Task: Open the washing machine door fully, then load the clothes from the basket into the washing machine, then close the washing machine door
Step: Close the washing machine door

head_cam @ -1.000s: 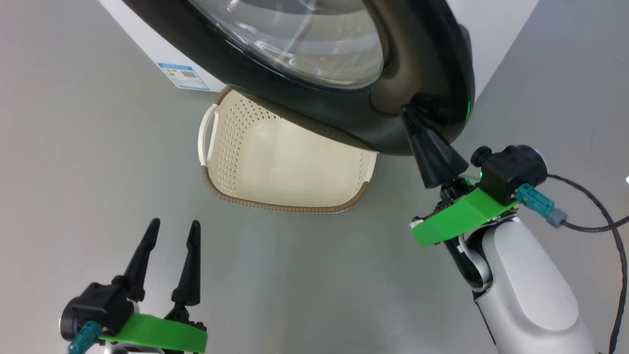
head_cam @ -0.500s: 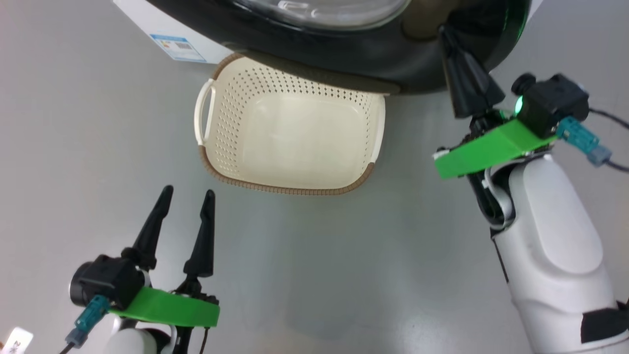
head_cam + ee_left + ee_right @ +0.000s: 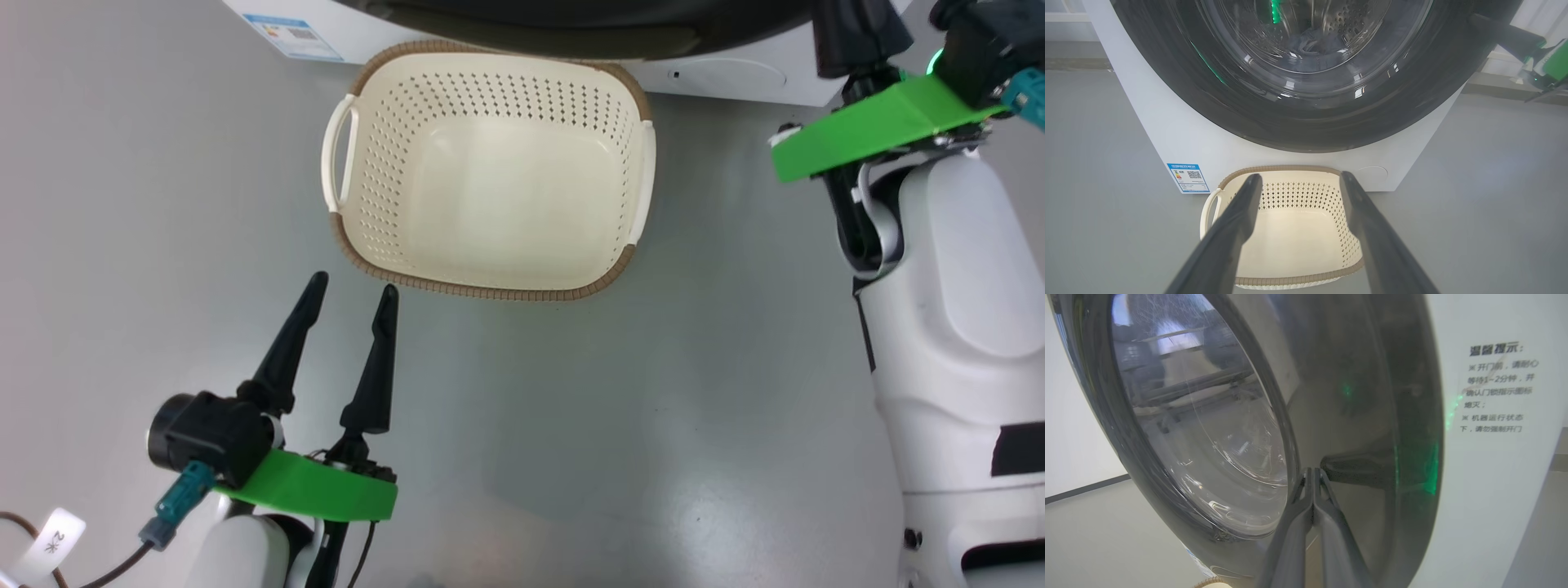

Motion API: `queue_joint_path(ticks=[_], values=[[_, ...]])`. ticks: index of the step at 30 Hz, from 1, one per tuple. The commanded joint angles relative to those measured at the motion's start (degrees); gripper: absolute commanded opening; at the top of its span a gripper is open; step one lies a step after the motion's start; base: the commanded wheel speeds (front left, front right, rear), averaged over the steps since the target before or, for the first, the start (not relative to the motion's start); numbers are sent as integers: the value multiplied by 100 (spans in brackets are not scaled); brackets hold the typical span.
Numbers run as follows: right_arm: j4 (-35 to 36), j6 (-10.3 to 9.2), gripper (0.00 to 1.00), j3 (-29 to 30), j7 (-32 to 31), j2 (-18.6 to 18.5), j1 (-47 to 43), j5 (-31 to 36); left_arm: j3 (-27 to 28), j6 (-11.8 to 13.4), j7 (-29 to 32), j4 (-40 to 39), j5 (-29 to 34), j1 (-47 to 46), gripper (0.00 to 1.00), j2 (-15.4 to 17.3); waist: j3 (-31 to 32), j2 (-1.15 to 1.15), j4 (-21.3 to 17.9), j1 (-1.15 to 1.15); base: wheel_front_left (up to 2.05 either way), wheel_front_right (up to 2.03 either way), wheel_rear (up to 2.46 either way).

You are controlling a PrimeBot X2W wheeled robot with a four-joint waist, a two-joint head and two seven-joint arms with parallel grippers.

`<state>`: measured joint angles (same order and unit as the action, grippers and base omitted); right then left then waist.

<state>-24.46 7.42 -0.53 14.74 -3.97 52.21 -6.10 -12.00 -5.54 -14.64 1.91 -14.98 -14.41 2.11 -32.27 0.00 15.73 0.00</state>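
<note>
Grey floor (image 3: 571, 425) carries basket (image 3: 490, 282), washing machine (image 3: 1167, 134) just behind.

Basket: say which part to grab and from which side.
On the basket, grip the white loop handle at the robot's left, coming from above with jaws across the bar. It stands clear of the perforated wall, and the open left gripper is nearest.
</note>
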Motion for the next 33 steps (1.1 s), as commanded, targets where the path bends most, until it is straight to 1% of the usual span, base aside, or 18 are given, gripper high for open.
queue_joint_path(ticks=[1, 8, 15, 24, 33], values=[[57, 7, 0, -18, 25, 108, 190, 84, 159, 49, -36, -155, -45, -101, 100, 76, -56, 0, 32, 0, 0, 0, 0], [-337, 7, 0, 119, 25, 78, 616, 299, 50, 99, -36, -185, -91, -185, 100, 76, -124, 0, 88, 0, 0, 0, 0], [-583, 7, 0, 294, 26, 11, 867, 415, 10, 124, -36, -178, -129, -210, 100, 76, -180, 0, 104, 0, 0, 0, 0], [-711, 7, 0, 427, 26, 14, 976, 519, 58, 130, -36, -163, -140, -237, 100, 76, -182, 0, 60, 0, 0, 0, 0], [-716, 7, 0, 289, 26, 33, 790, 441, 136, 109, -36, -124, -107, -214, 100, 76, -16, 0, -38, 0, 0, 0, 0]])
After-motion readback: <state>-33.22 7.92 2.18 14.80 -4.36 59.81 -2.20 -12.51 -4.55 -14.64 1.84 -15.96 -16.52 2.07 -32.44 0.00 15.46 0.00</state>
